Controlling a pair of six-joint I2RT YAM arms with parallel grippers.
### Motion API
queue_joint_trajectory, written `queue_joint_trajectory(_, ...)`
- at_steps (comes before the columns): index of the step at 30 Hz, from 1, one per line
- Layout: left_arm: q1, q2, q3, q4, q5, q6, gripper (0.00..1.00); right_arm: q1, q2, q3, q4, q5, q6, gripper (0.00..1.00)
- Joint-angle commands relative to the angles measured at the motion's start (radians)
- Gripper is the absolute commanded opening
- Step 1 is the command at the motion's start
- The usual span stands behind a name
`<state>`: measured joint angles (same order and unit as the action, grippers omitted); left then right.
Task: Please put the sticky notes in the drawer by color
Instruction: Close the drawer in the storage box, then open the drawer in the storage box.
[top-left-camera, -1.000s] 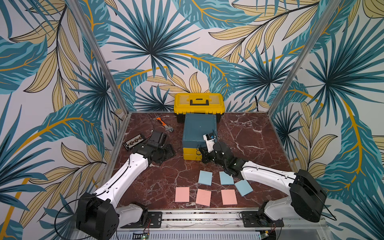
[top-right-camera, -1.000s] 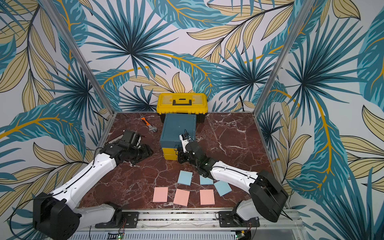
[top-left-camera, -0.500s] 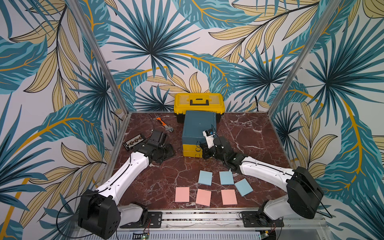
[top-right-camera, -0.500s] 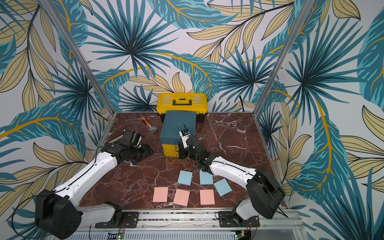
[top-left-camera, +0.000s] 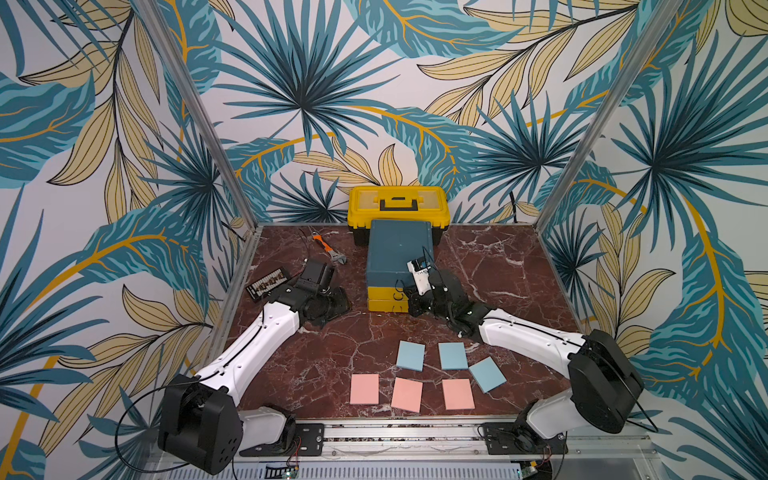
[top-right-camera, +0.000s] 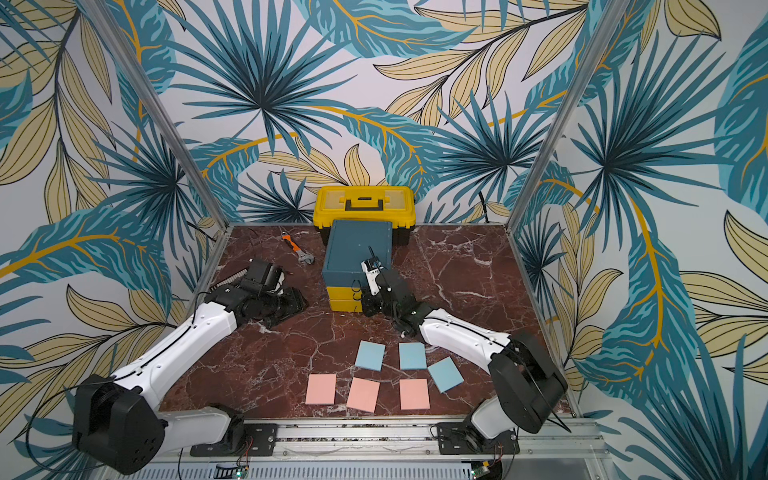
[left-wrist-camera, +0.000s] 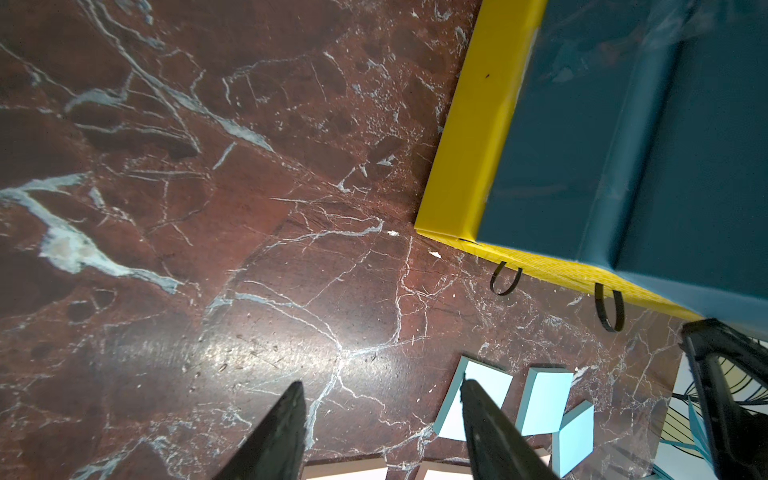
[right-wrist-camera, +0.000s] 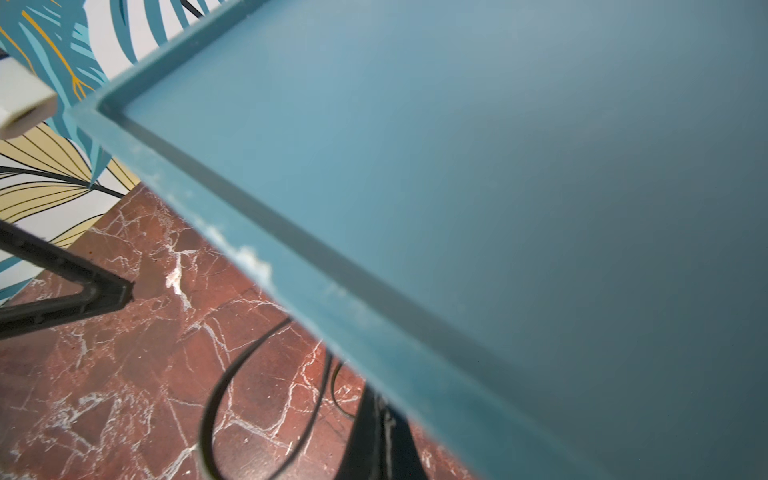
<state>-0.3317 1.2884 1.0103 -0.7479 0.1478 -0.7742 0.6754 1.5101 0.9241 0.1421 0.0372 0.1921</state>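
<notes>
- Left wrist view: my left gripper (left-wrist-camera: 381, 384) has its fingers (left-wrist-camera: 282, 432) spread apart, with nothing between them and the red marble table (left-wrist-camera: 208, 208) and sticky notes in view beyond.
- In both top views that gripper hangs low over the left part of the table, near the drawer's left side but not touching it.
- A flat black strip with pale markings (top-left-camera: 268, 284) lies behind my left arm by the left wall. An orange-handled wrench (top-left-camera: 328, 253) lies further back.
- The drawer (top-left-camera: 399, 249) is a teal cabinet with one teal front above two yellow ones. It stands mid-table just in front of the yellow toolbox (top-left-camera: 399, 205).
- In the top views all three fronts look closed, and black loop pulls (left-wrist-camera: 505, 280) stick out from the front.
- Three salmon pink sticky notes (top-left-camera: 406, 394) lie flat in a row near the table's front edge.
- Three light blue sticky notes (top-left-camera: 453, 356) lie in a row between the pink ones and the drawer, apart from both. The rightmost blue one is turned askew.
- My right gripper (right-wrist-camera: 368, 401) is closed and sits low at the drawer's front right corner, beside the pulls. I cannot tell whether it pinches one.
</notes>
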Motion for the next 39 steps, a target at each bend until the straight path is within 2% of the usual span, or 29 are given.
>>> queue_joint_trajectory(1, 0.010, 0.005, -0.001, 0.019, 0.014, 0.006, 0.61, -0.024, -0.004, 0.018, -0.011, 0.017, -0.015, 0.00)
queue_joint_trajectory(7, 0.009, 0.000, 0.005, 0.013, 0.013, 0.007, 0.61, -0.024, -0.053, -0.034, 0.025, -0.081, 0.125, 0.00)
queue_joint_trajectory(9, 0.009, 0.000, 0.004, 0.019, 0.020, 0.007, 0.62, -0.022, -0.079, -0.088, 0.081, -0.117, 0.201, 0.12)
queue_joint_trajectory(12, 0.009, 0.003, 0.003, 0.024, 0.025, 0.011, 0.62, -0.021, -0.120, -0.161, 0.160, -0.154, 0.315, 0.21)
queue_joint_trajectory(17, 0.008, 0.005, -0.007, 0.048, 0.044, 0.013, 0.62, -0.017, -0.141, -0.268, 0.350, -0.208, 0.536, 0.47)
queue_joint_trajectory(21, 0.009, -0.001, -0.026, 0.070, 0.062, 0.009, 0.62, -0.008, -0.112, -0.323, 0.526, -0.203, 0.713, 0.57)
queue_joint_trajectory(28, 0.010, -0.045, -0.047, 0.078, 0.059, 0.019, 0.62, 0.016, -0.071, -0.371, 0.697, -0.082, 0.919, 0.56)
queue_joint_trajectory(32, 0.011, -0.073, -0.061, 0.082, 0.064, 0.016, 0.62, 0.041, -0.074, -0.402, 0.710, 0.019, 1.010, 0.40)
queue_joint_trajectory(34, 0.011, -0.090, -0.072, 0.090, 0.073, 0.010, 0.62, 0.075, -0.091, -0.427, 0.702, 0.103, 1.059, 0.37)
queue_joint_trajectory(39, 0.011, -0.113, -0.097, 0.124, 0.102, 0.004, 0.62, 0.206, -0.116, -0.417, 0.640, 0.305, 1.085, 0.37)
